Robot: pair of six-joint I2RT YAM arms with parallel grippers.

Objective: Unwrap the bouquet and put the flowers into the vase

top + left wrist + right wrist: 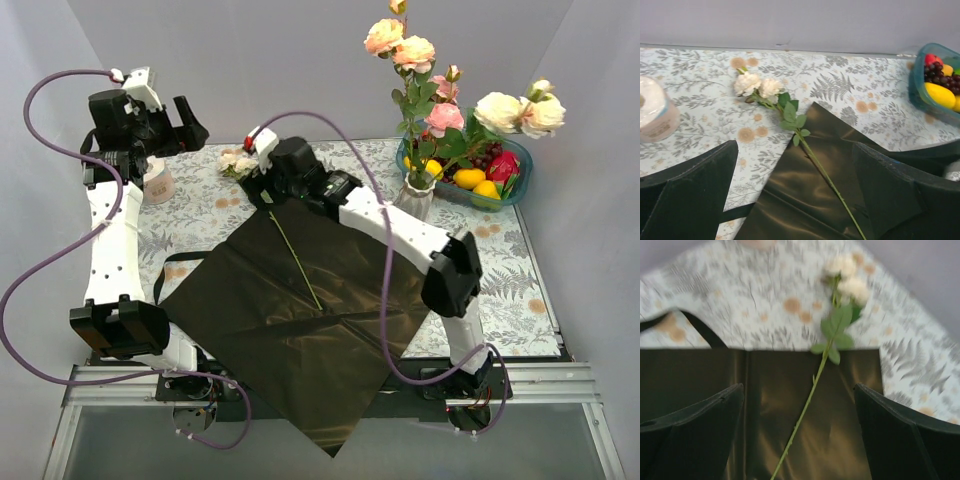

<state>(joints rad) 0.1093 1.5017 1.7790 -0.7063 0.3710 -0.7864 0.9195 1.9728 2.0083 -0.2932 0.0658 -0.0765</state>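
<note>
across the centre of the overhead frame, spread flat over the tabletop [520, 290]: black wrapping paper [300, 340]. upper right, white vase [415, 200] already holding flowers [440, 118]. on the paper's upper left part, last flower [815, 161], long axis from cream blooms upper left to stem end lower right. well above it, right end effector [797, 390], jaws wide and empty, stem seen through the gap. far upper left and well apart, left end effector [795, 147], equally spread, holding nothing.
</note>
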